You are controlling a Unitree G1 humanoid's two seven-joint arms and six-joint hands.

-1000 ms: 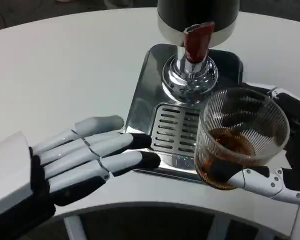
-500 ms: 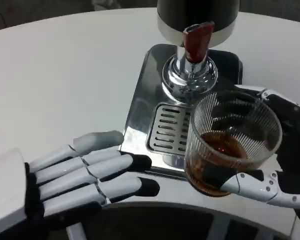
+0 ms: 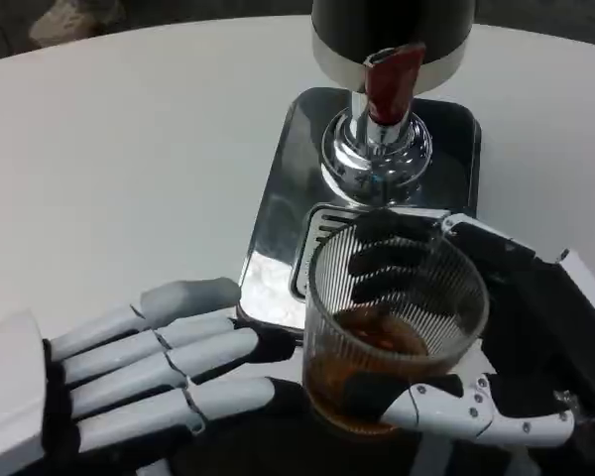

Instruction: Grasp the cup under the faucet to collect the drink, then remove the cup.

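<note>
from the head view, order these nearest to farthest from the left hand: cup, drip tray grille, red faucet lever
1. cup, just right of the left hand fingertips, held by the right hand
2. drip tray grille, beyond the cup
3. red faucet lever, top, farthest

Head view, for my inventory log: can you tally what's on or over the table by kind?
Ribbed glass cup with brown drink: 1
Drink dispenser with red tap: 1
Steel drip tray: 1
Robot hands: 2, left hand flat and free, right hand holding the cup
Total: 5
</note>
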